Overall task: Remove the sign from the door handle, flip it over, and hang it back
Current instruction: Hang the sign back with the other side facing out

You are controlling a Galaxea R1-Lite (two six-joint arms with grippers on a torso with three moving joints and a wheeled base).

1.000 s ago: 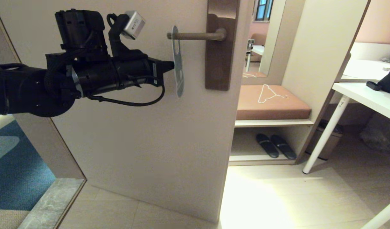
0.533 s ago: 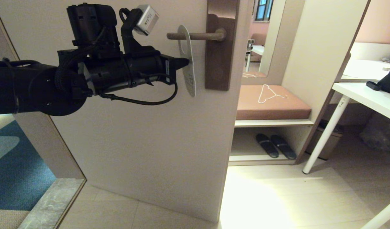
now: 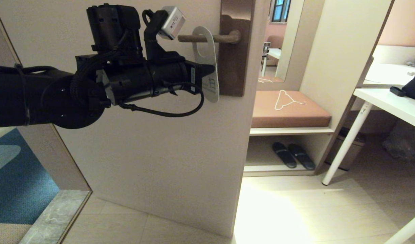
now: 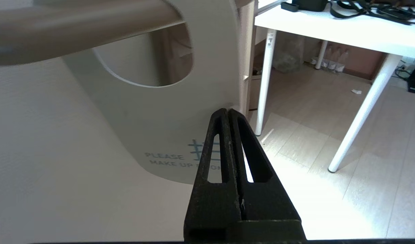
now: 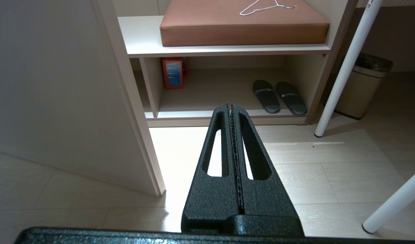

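Head view shows the left hand (image 3: 211, 69) level, its fingers pressed together with the tips against the sign (image 3: 207, 64), nothing clamped between them that I can make out. Just above the hand, the sign hangs by its oval hole on the door handle (image 3: 207, 38), off-white "PLEASE MAKE UP ROOM" face toward the hand. The right hand (image 5: 232, 106) is shut and empty, above the floor (image 5: 312, 176).

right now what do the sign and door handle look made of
The sign looks like thin stiff card or plastic, matte off-white: flat, clean-cut oval hole, printed lettering. The door handle looks like metal with a brushed bronze finish: a soft sheen along a slim round bar.
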